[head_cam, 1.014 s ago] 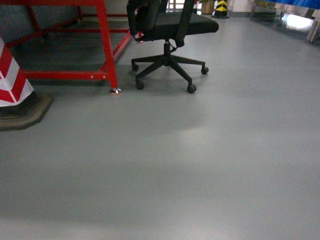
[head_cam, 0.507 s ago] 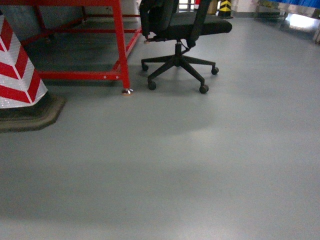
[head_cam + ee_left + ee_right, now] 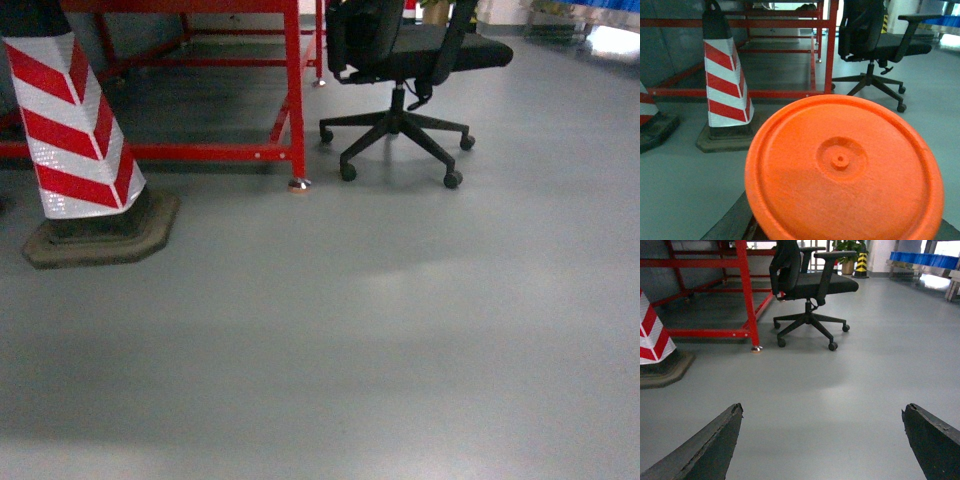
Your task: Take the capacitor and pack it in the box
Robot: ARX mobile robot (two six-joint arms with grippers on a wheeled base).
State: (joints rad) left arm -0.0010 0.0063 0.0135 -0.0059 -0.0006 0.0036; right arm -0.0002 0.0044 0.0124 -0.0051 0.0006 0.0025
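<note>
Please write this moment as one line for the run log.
phase: driving, view panning | left claw: holds orange capacitor | right claw: open, empty | box: not in view | ahead: striped cone, office chair

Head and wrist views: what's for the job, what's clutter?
Job: right claw, open, empty; orange capacitor filling left wrist view. Box: not seen.
Clutter: cone, red frame, chair.

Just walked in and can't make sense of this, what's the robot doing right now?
No packing in view. The head camera shows only grey floor, a striped cone, a red frame and an office chair. The right gripper is open and empty. An orange capacitor fills the left wrist view; the left gripper's state cannot be told. No box shows.
</note>
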